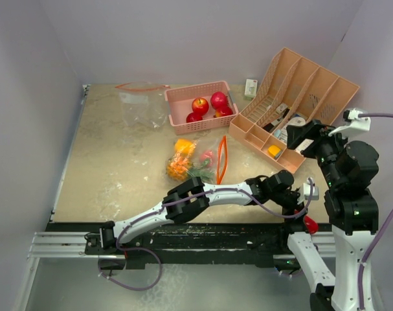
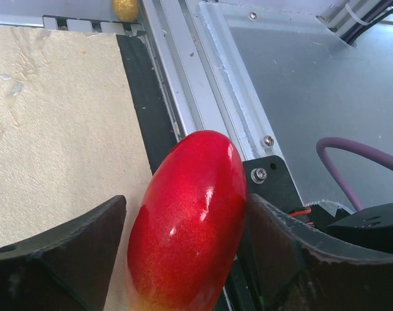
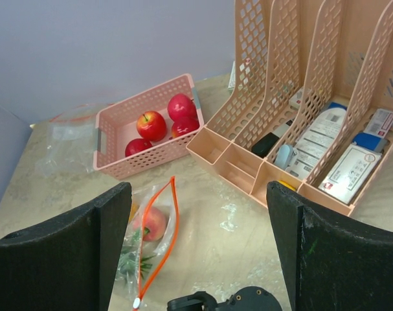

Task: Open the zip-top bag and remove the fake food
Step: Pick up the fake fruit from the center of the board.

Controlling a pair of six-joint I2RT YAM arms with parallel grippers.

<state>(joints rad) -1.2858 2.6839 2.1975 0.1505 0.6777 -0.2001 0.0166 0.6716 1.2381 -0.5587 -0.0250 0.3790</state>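
My left gripper (image 1: 298, 215) reaches across to the near right table edge and is closing on a glossy red oval fruit (image 1: 308, 225). In the left wrist view the fruit (image 2: 190, 227) sits between both fingers, over the black rail. The zip-top bag (image 1: 202, 162) lies mid-table with its orange zipper (image 3: 160, 240) gaping open. Inside are a yellow pepper (image 1: 184, 146), an orange pineapple (image 1: 178, 168) and a red-peach fruit (image 3: 154, 223). My right gripper (image 1: 304, 135) is open and empty, held high above the table; in its wrist view (image 3: 199, 207) it looks down on the bag.
A pink basket (image 1: 183, 97) at the back holds several red apples (image 3: 151, 124). A pink file organizer (image 1: 300, 91) with cartons and bottles stands at the back right. A second clear bag (image 1: 141, 103) lies at the back left.
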